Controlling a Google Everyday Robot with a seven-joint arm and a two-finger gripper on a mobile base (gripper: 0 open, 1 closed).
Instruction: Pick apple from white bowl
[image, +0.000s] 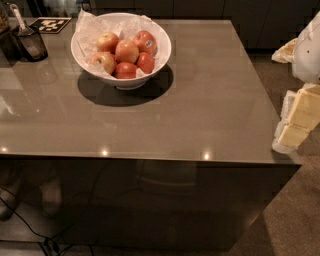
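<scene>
The white bowl (162, 50), lined with crinkled white paper, stands on the far left part of the grey table. It holds several apples. The apple (127, 51), pale yellow-orange with a pink blush, lies in the middle on top of the pile. A redder apple with a white sticker (145, 42) lies to its right, and two smaller deep-red apples (125, 70) lie in front. My gripper (295, 125) is at the right edge of the view, beyond the table's right side, far from the bowl, with nothing seen in it.
The grey table (190, 115) has glossy front and right edges. A dark cup with a utensil (31, 42) and a black-and-white marker tag (52, 24) sit at the far left. Two other pale apples (103, 61) lie at the bowl's left. Cables run on the floor at lower left.
</scene>
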